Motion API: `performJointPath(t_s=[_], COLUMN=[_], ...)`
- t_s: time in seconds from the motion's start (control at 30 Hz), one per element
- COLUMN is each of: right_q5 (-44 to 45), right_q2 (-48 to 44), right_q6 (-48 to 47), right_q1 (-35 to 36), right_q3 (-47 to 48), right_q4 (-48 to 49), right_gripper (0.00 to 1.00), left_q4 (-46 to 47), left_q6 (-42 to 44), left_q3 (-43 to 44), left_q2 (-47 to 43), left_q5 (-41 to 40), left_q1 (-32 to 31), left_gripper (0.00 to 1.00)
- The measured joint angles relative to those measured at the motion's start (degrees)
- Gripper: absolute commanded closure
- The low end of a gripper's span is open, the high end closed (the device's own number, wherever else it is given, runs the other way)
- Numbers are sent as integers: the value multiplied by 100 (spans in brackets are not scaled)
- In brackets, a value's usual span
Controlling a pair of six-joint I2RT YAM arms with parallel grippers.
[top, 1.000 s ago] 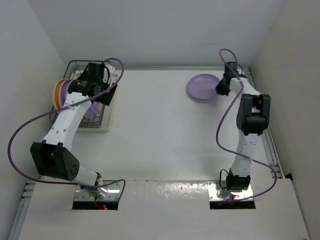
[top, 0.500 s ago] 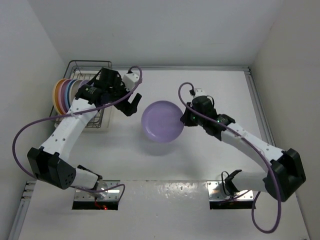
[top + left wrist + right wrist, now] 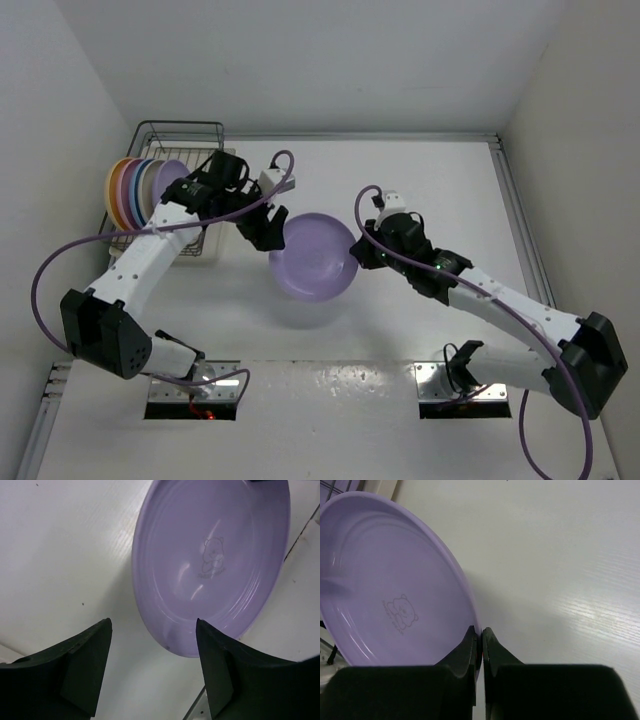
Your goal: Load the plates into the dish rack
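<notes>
My right gripper (image 3: 358, 252) is shut on the right rim of a lilac purple plate (image 3: 312, 256) and holds it above the table's middle; the plate also shows in the right wrist view (image 3: 390, 595) with a bear print. My left gripper (image 3: 268, 230) is open at the plate's left rim, and the rim (image 3: 175, 647) sits between its fingers (image 3: 225, 675) without contact. The dish rack (image 3: 175, 135) stands at the far left with several plates on edge: orange-yellow (image 3: 113, 188), pink (image 3: 124, 190), light blue, cream and another lilac one (image 3: 170, 178).
White walls close in the table on the left, back and right. The arms' base plates (image 3: 195, 385) sit at the near edge. Purple cables loop off both arms.
My right arm carried the lilac plate from the back right to the middle. My left arm left the rack and moved right, its open jaws now at the plate's left rim.
</notes>
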Motion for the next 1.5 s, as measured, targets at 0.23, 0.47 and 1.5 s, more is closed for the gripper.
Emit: performJointPath(t_s=[0.23, 0.47, 1.5], right_q5=[-153, -595, -245], right_q2=[44, 170, 258], right_q6=[-50, -144, -116], right_q1=[68, 72, -389], right_q3=[11, 2, -258], right_q4=[302, 627, 835], right_gripper=[100, 44, 0], left_q4=[-103, -33, 2809], left_q6=[26, -221, -1104], left_q3=[-356, -315, -868], left_q2=[0, 7, -603], left_q5=[-214, -455, -8435], left_q1=[0, 96, 1086], left_gripper=[52, 100, 100])
